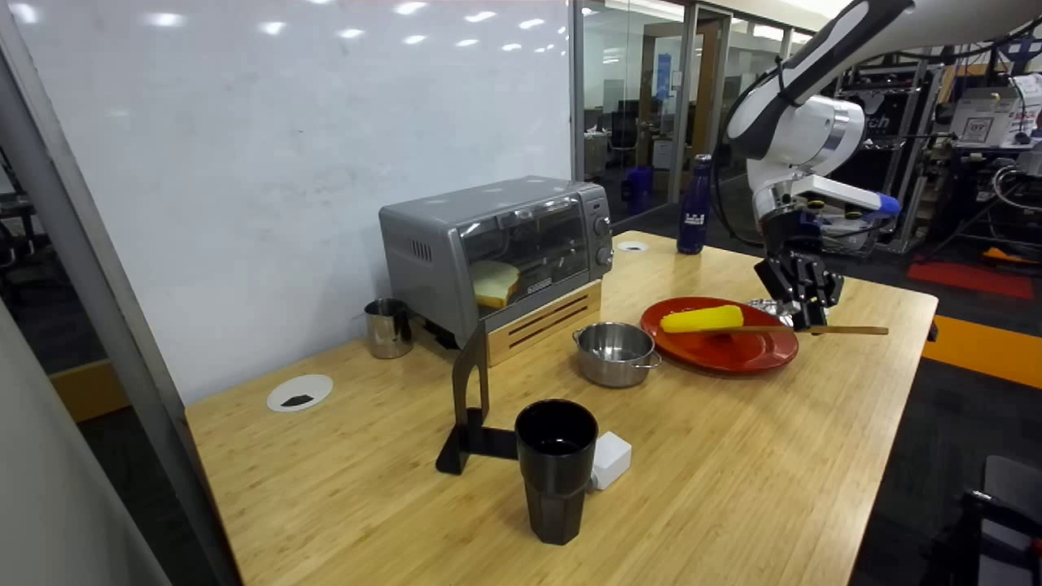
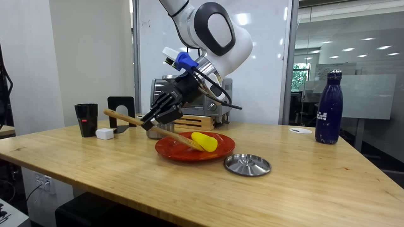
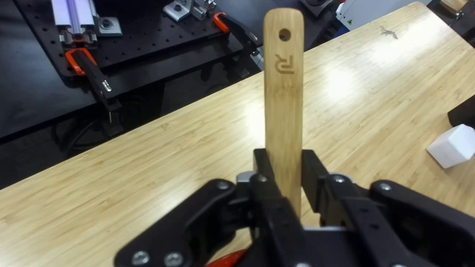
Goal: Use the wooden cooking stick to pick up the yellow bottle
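The wooden cooking stick (image 2: 123, 117) is a long pale rod with a flat slotted end. My gripper (image 2: 149, 123) is shut on its handle, which points up in the wrist view (image 3: 284, 111). The stick slants down to the red plate (image 2: 172, 153). The yellow bottle (image 2: 205, 142) lies on the plate, also in an exterior view (image 1: 702, 318). The slotted end is against the bottle's edge; I cannot tell whether it reaches underneath. The gripper (image 1: 806, 316) is above the plate's side. In the wrist view the bottle is out of view and only the plate's edge (image 3: 230, 258) shows.
A steel pot (image 1: 615, 358) stands beside the plate, and a steel lid (image 2: 247, 165) lies on its other side. A toaster oven (image 1: 496, 236) stands behind on a wooden crate. A black cup (image 1: 558, 480), white block (image 1: 610, 460), black stand (image 1: 468, 423) and blue flask (image 2: 329, 110) stand farther off.
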You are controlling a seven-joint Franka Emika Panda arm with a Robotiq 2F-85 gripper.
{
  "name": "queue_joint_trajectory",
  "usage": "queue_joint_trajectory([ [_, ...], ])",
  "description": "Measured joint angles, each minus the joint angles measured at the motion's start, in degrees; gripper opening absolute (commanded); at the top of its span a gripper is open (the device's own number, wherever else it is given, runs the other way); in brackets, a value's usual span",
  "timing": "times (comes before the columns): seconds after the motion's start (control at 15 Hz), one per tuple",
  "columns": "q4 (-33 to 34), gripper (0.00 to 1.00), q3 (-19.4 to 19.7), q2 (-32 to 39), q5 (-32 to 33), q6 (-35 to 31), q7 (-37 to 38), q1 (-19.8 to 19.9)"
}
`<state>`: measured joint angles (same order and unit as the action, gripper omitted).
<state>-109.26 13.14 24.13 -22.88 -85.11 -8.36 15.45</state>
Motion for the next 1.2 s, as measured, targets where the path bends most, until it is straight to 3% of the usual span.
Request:
queue_joint_trajectory([
  [0.6,3.92,0.06,-0.64,2.37,9.73,0.29,0.0,-0.11],
  [1.2,7.06,0.06,-4.87,3.86,21.02,0.22,-0.8,-3.07],
])
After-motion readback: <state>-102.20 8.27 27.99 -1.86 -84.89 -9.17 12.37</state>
